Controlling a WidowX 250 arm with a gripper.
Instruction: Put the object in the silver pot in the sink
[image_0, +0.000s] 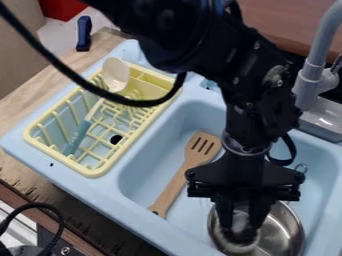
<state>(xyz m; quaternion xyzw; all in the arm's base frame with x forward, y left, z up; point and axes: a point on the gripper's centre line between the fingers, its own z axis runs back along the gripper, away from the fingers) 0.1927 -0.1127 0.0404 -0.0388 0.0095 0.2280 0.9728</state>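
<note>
Yellow dish rack (93, 172) is holding a spoon (115, 75), probably to drain. Slotted wooden spatula (202, 149) lies in the sink (141, 172). Object (238, 248) is at the end effector (241, 233), can't tell if gripped, low at the silver pot (286, 229), presumably for a soft drop.

Spatula (184, 175) lies left of pot (286, 233), both apparently in sink (155, 159).

Sink (148, 167) showing pale blue, dish rack (93, 173) yellow, spoon (115, 75) cream with teal handle (77, 136), spatula (193, 159) tan. Pot (284, 231) gleaming silver. Faucet (310, 77) showing grey, bench (21, 114) brown wood grain.
</note>
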